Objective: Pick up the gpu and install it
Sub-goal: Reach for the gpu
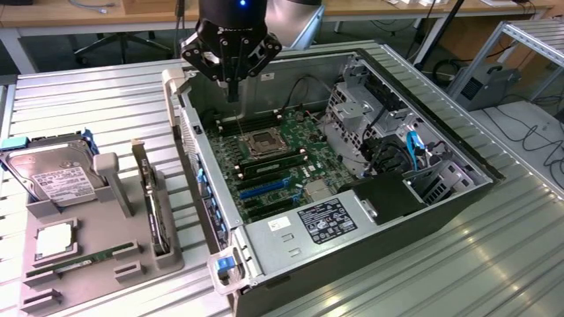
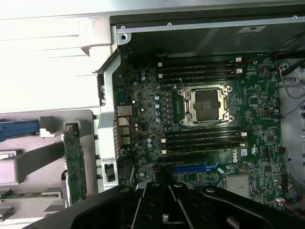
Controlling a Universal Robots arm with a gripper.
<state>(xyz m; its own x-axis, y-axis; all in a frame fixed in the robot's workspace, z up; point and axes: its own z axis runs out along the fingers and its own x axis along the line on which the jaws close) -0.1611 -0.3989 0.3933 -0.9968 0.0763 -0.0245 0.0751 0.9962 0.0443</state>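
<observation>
Grey holder (image 1: 88, 261) sat at the tabletop's (image 1: 414, 277) near corner, the exterior view's left. The gpu (image 1: 156, 211) stood on edge in its slot nearest the PC case (image 1: 273, 254), untouched. Further back, claw (image 1: 232, 92) hung clenched & empty over the case's far end. Step in hand, IMO: approach, pick not begun. Grasp would call for an opened claw lined up w/ the card's thin top edge. Tight gap btw. card & case wall; open room above.

Bright, even room light falls on my workspace; the slatted table (image 2: 43, 57) glares white under my wrist camera, while the computer case (image 1: 300, 69) holds shadow inside.
</observation>
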